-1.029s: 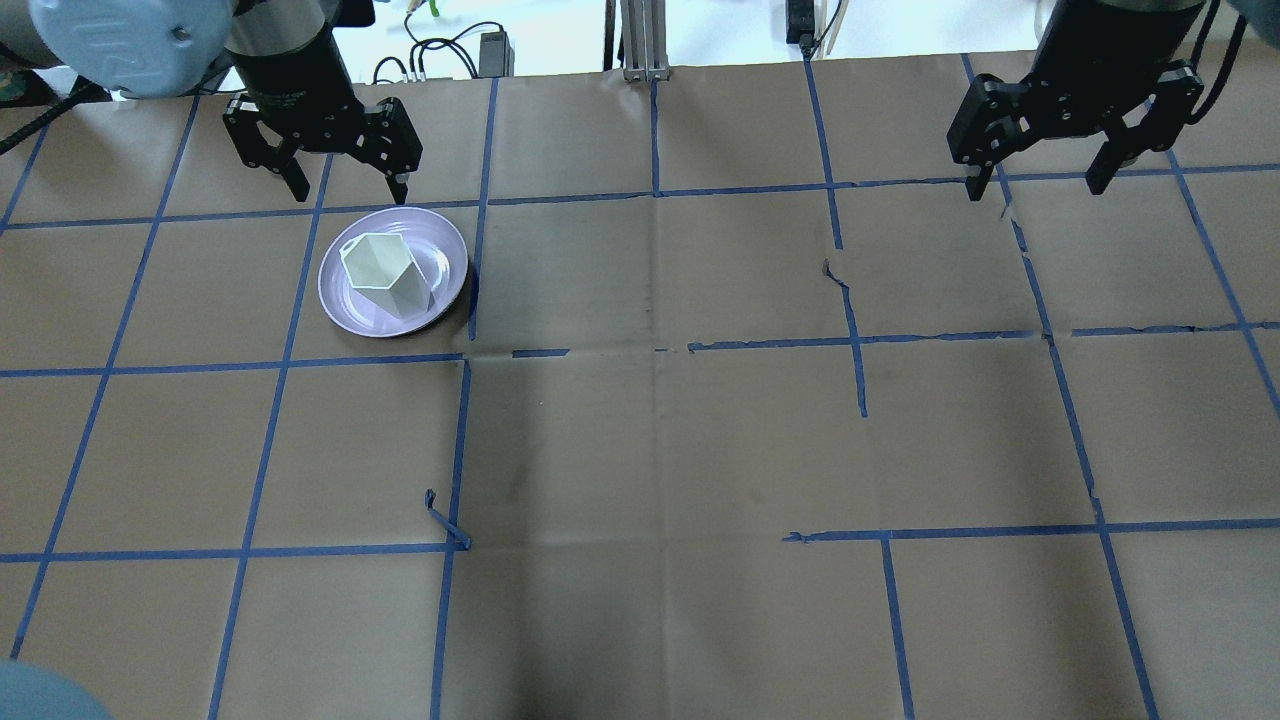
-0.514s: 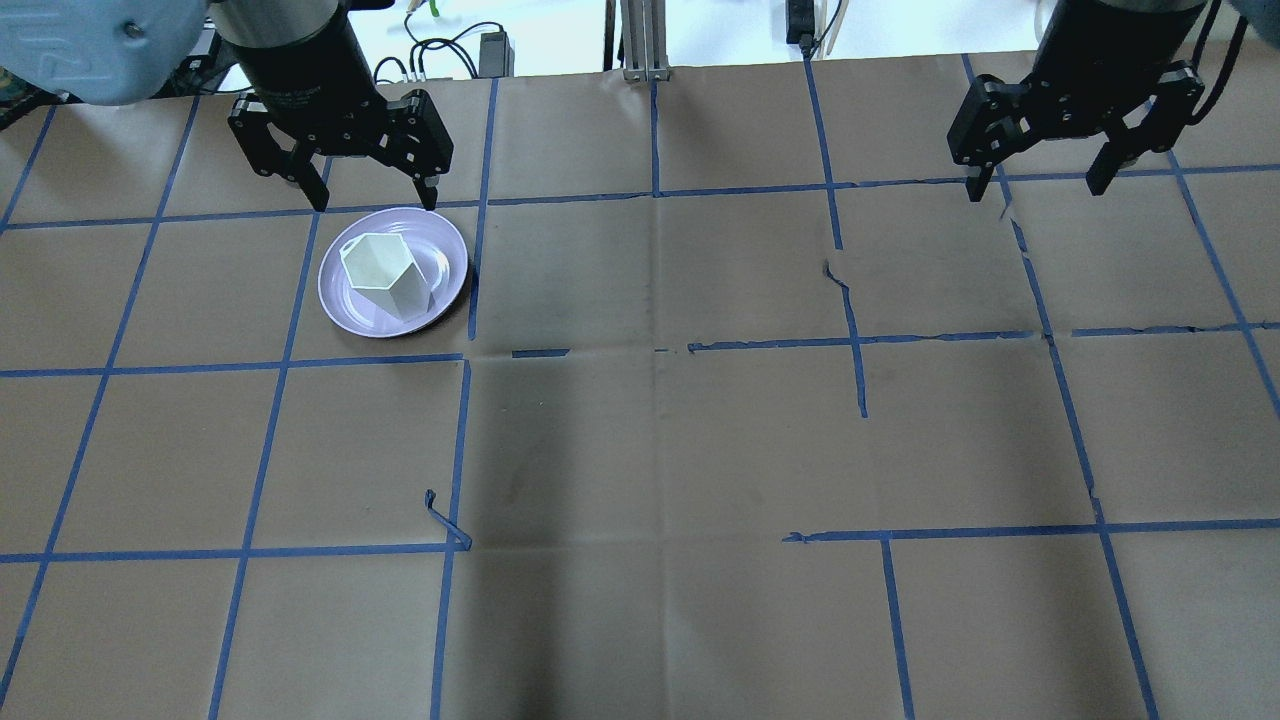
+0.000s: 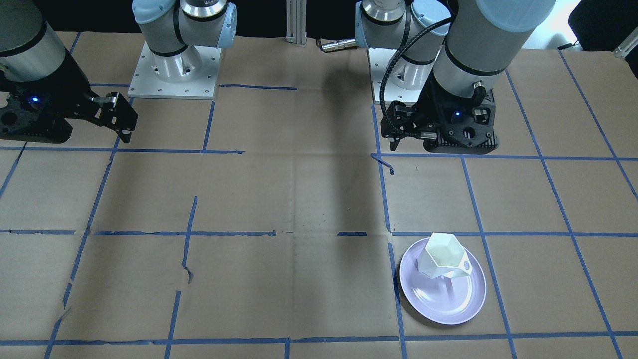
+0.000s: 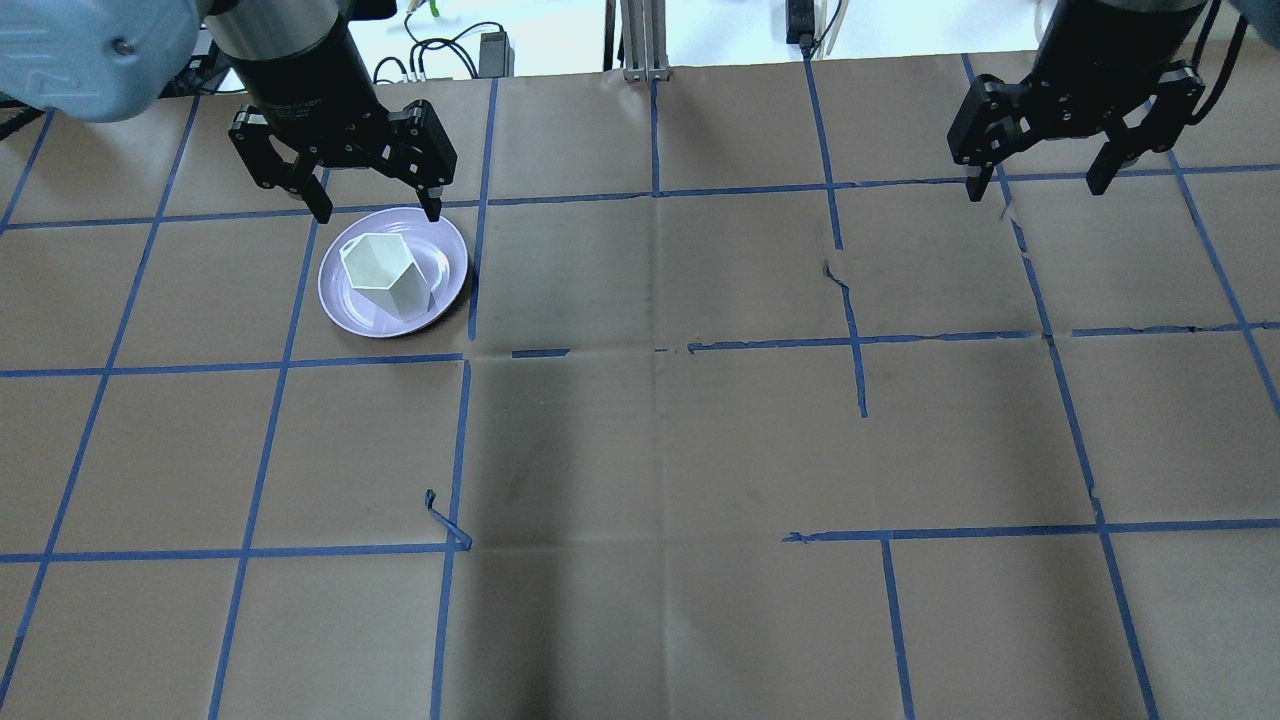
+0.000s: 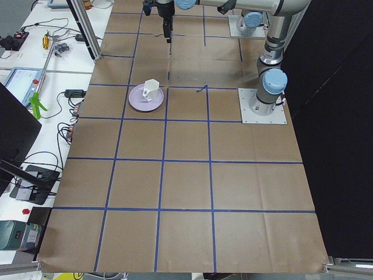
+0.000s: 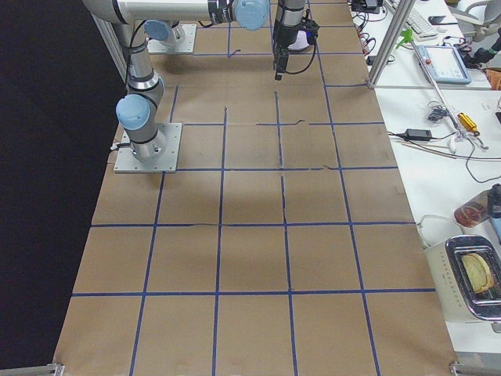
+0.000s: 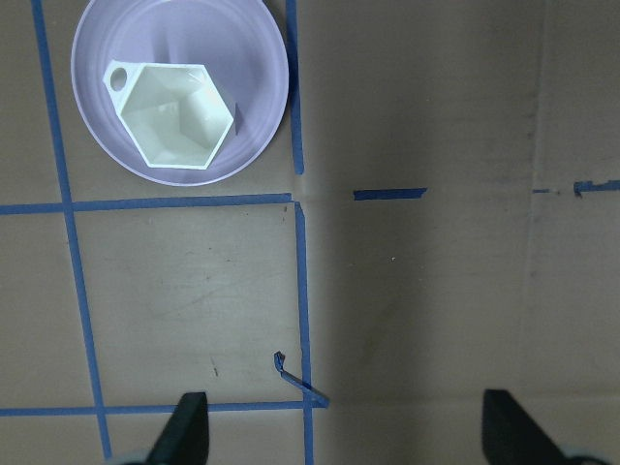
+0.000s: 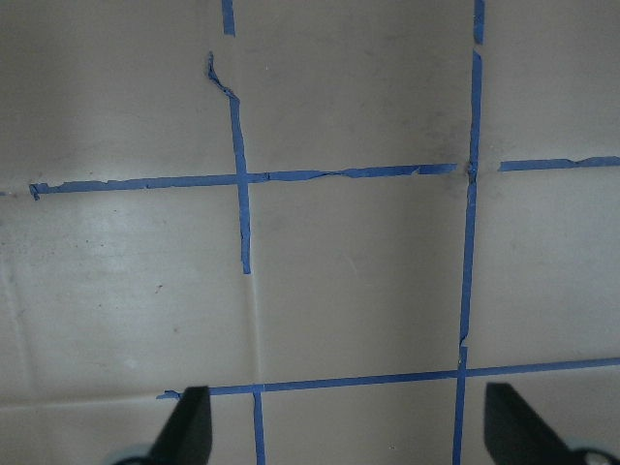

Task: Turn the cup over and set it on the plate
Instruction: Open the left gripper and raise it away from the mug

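We see white faceted cup upright on plate: hex mouth up, axis vertical, handle apparently pointing far-left. Left gripper and right gripper both spread, empty.

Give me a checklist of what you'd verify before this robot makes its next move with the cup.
1. The cup stands mouth up: ok, its hexagonal opening shows from above.
2. The cup sits inside the rim of the plate: ok.
3. The cup's base lies flat on the plate: cannot tell, the base is hidden.
4. The left gripper is open and empty: ok.
5. The left gripper is clear of the cup: ok, it touches nothing.
6. The right gripper is open, empty and far from the plate: ok.
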### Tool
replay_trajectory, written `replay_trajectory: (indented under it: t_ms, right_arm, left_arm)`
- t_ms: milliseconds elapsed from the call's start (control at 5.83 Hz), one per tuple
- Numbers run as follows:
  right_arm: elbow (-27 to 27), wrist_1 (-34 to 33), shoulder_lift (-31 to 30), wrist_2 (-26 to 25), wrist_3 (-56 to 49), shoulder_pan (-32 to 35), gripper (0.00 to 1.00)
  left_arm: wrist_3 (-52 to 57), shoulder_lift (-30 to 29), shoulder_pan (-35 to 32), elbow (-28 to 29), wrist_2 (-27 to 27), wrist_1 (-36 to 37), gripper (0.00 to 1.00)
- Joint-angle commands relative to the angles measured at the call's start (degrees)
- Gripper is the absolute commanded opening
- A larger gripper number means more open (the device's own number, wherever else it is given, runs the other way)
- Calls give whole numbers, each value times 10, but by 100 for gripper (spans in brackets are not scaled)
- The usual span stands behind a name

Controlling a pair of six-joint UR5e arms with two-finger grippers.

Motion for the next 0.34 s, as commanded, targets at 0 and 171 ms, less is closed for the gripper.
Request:
replay_trajectory:
  t_ms: [0,171]
  right_arm:
    - [0,0,0,0,0,0,100]
    - [0,0,0,0,0,0,100]
  left_arm:
    - [1,2,0,0,-5,1,99]
    - [2,3,0,0,-3,1,99]
